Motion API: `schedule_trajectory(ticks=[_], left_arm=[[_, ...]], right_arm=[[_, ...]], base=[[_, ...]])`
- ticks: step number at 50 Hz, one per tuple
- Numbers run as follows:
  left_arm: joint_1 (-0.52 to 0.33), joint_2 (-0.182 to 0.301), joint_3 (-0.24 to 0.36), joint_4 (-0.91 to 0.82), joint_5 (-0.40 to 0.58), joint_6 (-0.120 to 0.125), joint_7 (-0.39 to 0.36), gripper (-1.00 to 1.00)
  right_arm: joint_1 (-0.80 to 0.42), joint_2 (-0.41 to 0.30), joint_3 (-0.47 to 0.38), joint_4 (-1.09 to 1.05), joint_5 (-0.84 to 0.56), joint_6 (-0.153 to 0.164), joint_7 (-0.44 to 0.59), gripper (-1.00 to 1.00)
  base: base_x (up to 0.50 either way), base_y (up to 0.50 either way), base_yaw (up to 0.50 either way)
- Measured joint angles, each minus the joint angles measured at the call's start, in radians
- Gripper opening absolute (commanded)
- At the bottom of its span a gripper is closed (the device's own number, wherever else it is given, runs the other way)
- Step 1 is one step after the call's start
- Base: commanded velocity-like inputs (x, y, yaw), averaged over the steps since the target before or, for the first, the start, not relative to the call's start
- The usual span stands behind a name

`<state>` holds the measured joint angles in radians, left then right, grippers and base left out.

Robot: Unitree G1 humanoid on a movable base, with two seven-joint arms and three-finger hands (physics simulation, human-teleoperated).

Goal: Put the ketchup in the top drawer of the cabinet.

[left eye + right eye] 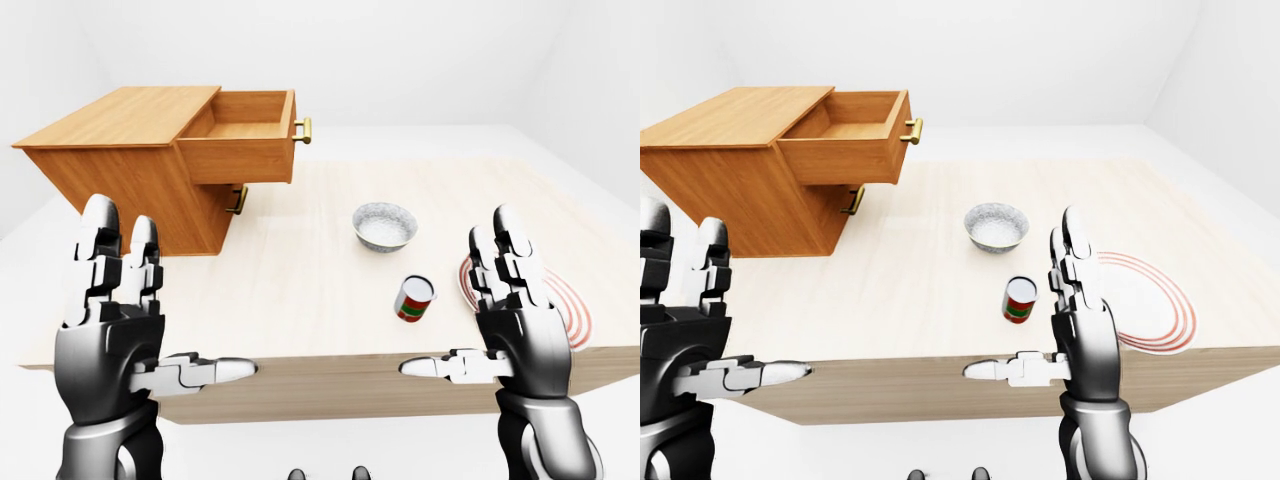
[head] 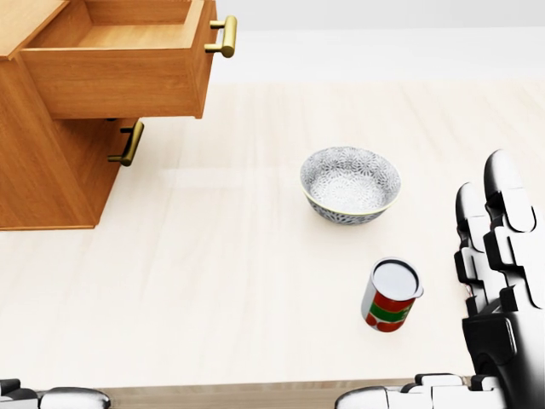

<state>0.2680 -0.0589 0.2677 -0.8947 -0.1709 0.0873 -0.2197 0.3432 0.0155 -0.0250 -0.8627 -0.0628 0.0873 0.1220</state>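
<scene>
The ketchup (image 2: 391,295), a hard, smooth, likely light can, should be held round its sides; both hands (image 1: 115,320) (image 1: 515,325) are spread, empty.

Red-green ketchup can (image 2: 392,296) upright on table, top drawer (image 2: 128,55) open

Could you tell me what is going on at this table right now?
The robot holds both hands open above the table's near edge, the left hand and the right hand, and grips nothing. The ketchup can stands upright and untouched on the table, between the patterned bowl and the striped plate. The cabinet's top drawer is pulled open and looks empty.
</scene>
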Motion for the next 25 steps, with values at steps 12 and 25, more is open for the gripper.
schedule_trajectory(ticks=[12,25], left_arm=[[0.001,-0.001,0.008,-0.009,-0.006,0.000,-0.002,1.00],[0.001,-0.002,0.014,-0.017,-0.010,0.000,-0.005,1.00]], right_arm=[[0.000,0.001,0.004,-0.002,-0.004,0.000,0.001,1.00],[0.001,-0.001,0.009,-0.003,-0.005,0.000,0.000,1.00]], base=[[0.00,0.50,0.00],[0.00,0.50,0.00]])
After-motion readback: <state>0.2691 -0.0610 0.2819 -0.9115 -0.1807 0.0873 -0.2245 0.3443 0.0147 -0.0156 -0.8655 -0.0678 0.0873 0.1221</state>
